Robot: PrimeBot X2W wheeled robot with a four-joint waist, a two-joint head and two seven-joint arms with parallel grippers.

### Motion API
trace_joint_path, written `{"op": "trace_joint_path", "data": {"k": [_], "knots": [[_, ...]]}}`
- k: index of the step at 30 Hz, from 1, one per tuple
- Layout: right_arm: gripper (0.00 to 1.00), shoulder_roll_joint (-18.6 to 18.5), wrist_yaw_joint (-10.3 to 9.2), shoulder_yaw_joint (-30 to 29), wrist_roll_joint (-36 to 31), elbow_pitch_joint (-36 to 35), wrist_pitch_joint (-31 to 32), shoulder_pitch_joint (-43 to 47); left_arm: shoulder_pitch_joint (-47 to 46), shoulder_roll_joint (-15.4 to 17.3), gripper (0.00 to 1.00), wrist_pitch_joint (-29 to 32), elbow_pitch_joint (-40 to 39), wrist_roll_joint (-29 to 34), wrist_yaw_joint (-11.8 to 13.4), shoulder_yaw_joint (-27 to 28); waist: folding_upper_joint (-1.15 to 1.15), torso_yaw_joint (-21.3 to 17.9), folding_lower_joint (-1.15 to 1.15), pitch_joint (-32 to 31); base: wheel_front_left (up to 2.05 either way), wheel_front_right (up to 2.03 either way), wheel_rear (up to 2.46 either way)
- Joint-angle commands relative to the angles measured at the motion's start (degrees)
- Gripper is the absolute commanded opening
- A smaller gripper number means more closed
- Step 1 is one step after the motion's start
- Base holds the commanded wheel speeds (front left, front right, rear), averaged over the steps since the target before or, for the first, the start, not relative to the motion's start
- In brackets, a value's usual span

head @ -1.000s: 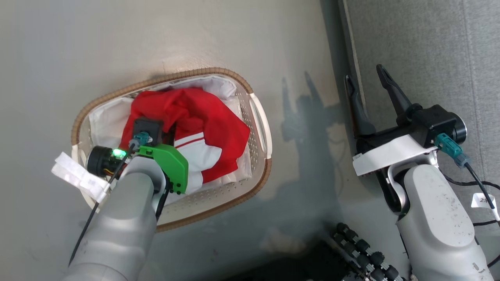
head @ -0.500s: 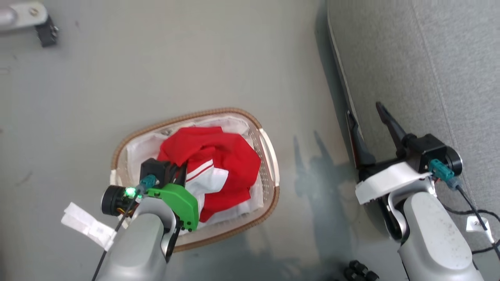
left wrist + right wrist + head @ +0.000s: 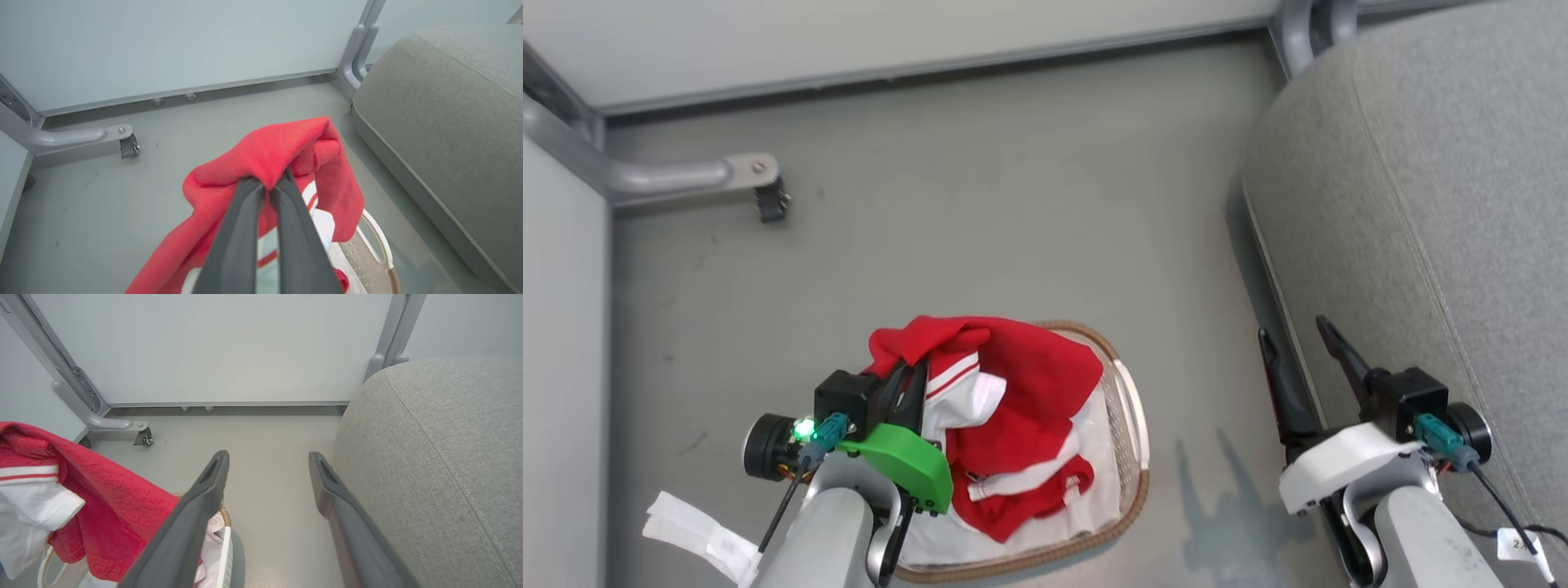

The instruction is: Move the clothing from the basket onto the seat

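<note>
Left fingers [image 3: 267, 188] clamped on one clothing [image 3: 1021, 384] bundle over one basket [image 3: 1143, 480], right fingers [image 3: 1292, 329] wide, one seat [image 3: 1421, 163]

I'm operating in a staged living-room test bay: grey sofa [image 3: 1421, 204], laundry basket [image 3: 1131, 412], white partition panels [image 3: 931, 33] on a castor [image 3: 770, 202].

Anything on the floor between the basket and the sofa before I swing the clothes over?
No. In the head view the grey floor between the basket and the sofa is bare. The open right pincer hangs by the sofa's edge.
</note>
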Motion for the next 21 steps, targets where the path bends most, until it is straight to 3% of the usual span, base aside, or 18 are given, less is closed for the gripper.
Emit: {"op": "trace_joint_path", "data": {"k": [1,15,21], "knots": [[1.0,-0.2,-0.04,-0.1,-0.3,0.3,-0.3,1.5,1.5,0.1,0.0,-0.2,-1.9,0.0,-0.2,0.1,0.0,4.6,0.01,-6.7,0.0,0.0,0.0],[1.0,-0.2,-0.04,2.1,1.0,1.5,-0.3,6.4,2.6,0.1,0.0,-0.2,-19.5,0.0,-0.4,2.3,0.0,5.7,0.01,-13.3,0.0,0.0,0.0],[1.0,-0.7,-0.04,7.0,1.3,1.0,-0.3,7.1,2.6,0.1,0.0,-0.1,-22.8,-0.2,-0.5,1.5,0.0,6.4,0.01,-13.8,0.0,0.0,0.0]]}}
